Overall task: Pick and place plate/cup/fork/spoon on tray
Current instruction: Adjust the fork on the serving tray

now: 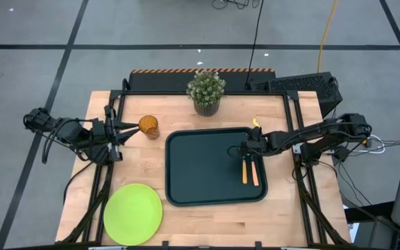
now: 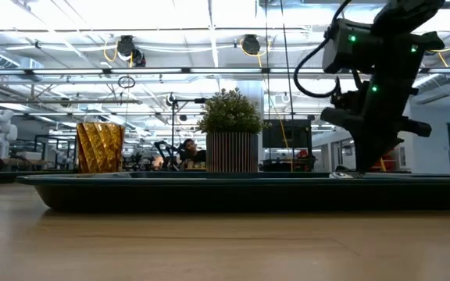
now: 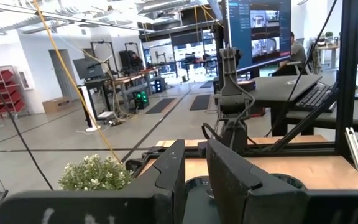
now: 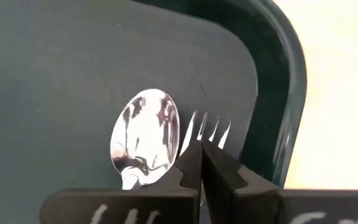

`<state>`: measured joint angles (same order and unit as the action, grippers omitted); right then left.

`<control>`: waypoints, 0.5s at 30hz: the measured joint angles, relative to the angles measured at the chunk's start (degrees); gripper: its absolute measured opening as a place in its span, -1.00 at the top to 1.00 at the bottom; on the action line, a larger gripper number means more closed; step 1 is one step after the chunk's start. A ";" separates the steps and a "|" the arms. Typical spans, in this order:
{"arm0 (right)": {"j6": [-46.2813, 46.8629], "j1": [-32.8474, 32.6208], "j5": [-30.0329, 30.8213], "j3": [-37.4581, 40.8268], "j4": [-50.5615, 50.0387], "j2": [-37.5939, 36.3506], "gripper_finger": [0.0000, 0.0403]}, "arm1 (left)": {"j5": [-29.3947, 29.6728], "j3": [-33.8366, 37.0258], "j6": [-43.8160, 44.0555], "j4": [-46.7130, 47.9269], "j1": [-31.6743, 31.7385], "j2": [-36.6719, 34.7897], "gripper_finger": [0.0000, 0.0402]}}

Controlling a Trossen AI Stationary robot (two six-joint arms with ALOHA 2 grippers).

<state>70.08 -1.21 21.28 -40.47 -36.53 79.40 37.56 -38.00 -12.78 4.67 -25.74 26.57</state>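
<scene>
The dark tray (image 1: 186,180) lies mid-table. The spoon (image 1: 244,171) and the fork (image 1: 254,172) lie side by side on its right part, heads toward the far edge. The right wrist view shows the spoon's bowl (image 4: 145,138) and the fork's tines (image 4: 207,132). My right gripper (image 4: 199,163) is shut, low over the fork's neck; it also shows in the high view (image 1: 244,148). The amber cup (image 1: 148,126) stands on the table left of the tray, just ahead of my left gripper (image 1: 135,128), which is open by a narrow gap (image 3: 195,171). The lime-green plate (image 1: 132,214) lies flat near the front left. My right gripper's shut fingertips (image 4: 188,167) point down at the fork's neck just behind the tines. The fingers hide that spot, and I cannot tell whether they touch the fork. The fork lies flat on the tray.
A potted plant (image 1: 206,92) stands at the far edge behind the tray. A keyboard (image 1: 304,85) sits at the far right corner. Bare wood shows between the plate and the tray and along the near edge.
</scene>
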 joint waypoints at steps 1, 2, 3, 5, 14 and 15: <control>0.40 0.00 -0.03 0.47 0.04 0.00 1.00 | 0.00 0.00 0.00 0.02 -0.02 0.00 0.64; 0.86 0.00 -0.04 0.99 0.01 0.00 1.00 | 0.00 0.00 -0.02 0.02 -0.02 0.00 0.64; 1.19 -0.02 -0.02 1.53 0.14 0.00 1.00 | 0.00 0.00 -0.02 0.02 -0.02 0.00 0.64; 1.25 0.00 0.00 2.62 1.06 0.00 1.00 | 0.00 0.00 -0.02 0.02 0.00 0.00 0.64; 1.19 0.11 2.54 3.35 2.05 0.00 1.00 | 0.02 0.00 -0.03 0.02 -0.01 0.00 0.64; 1.19 0.11 2.54 3.35 2.05 0.00 1.00 | 0.02 0.00 -0.02 0.02 -0.01 0.00 0.64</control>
<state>71.26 -1.10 23.81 -37.12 -34.48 79.40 37.58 -38.00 -12.80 4.69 -25.74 26.57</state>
